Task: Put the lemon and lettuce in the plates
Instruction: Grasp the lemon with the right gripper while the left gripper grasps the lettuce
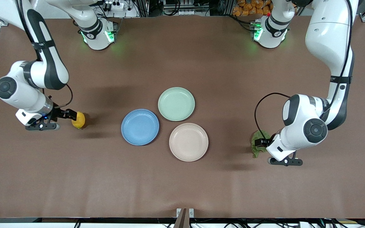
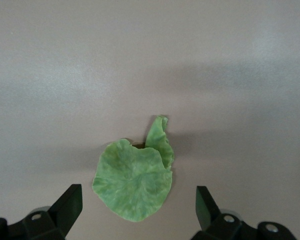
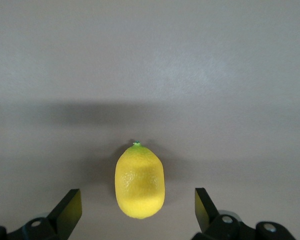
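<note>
Lemon: the lemon (image 1: 79, 120) lies on the brown desk (image 1: 182, 183) toward the right arm's end, well apart from the plates; in the right wrist view it (image 3: 139, 181) sits between the two fingers, touching neither.
Right claw: the right claw (image 1: 73, 116) is low over the lemon, its fingers (image 3: 70, 209) spread wide apart.
Lettuce: the lettuce (image 1: 259, 141) lies flat on the desk toward the left arm's end, partly hidden by the arm; its ruffled leaf and short stem show in the left wrist view (image 2: 134, 179).
Left claw: the left claw (image 1: 260, 142) is low over the lettuce, fingers (image 2: 69, 207) wide apart, gripping nothing.
Plates: the blue plate (image 1: 140, 127) and beige plate (image 1: 188, 142) sit mid-desk, both bare.
Other: a mint-green plate (image 1: 176, 104) sits just beside them, farther from the front camera.
</note>
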